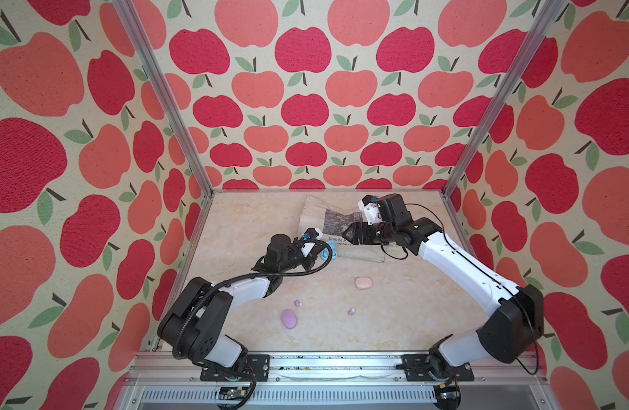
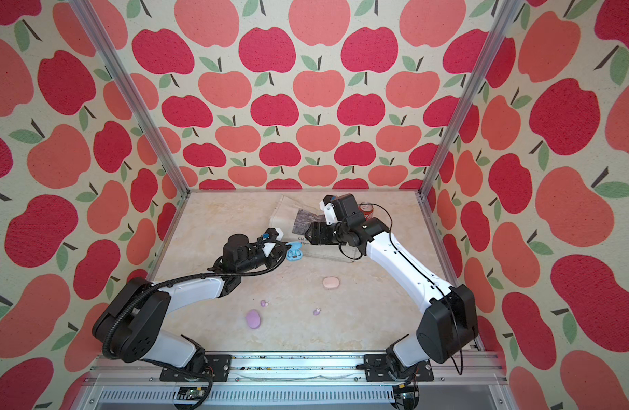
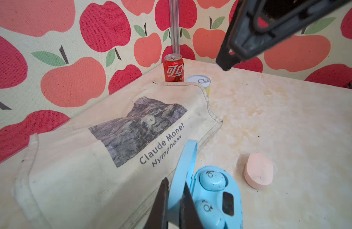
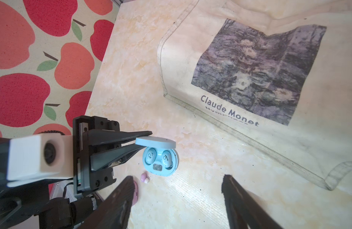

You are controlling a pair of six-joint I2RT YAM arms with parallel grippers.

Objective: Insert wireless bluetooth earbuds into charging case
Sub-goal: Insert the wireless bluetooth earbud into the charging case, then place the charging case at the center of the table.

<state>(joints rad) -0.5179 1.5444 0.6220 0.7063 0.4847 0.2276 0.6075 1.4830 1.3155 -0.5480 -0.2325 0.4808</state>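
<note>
- Earbuds in blue sit in the open blue case held above the worktop.
- Left fingers pinch its lid; right fingers gape, empty.
- Lilac buds loose at six o'clock, not yet inserted.

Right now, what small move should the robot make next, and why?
Probably lower the case to the worktop with the left claw: that claw pinches the lid of the open blue case, and both blue buds already sit in their wells.
</note>
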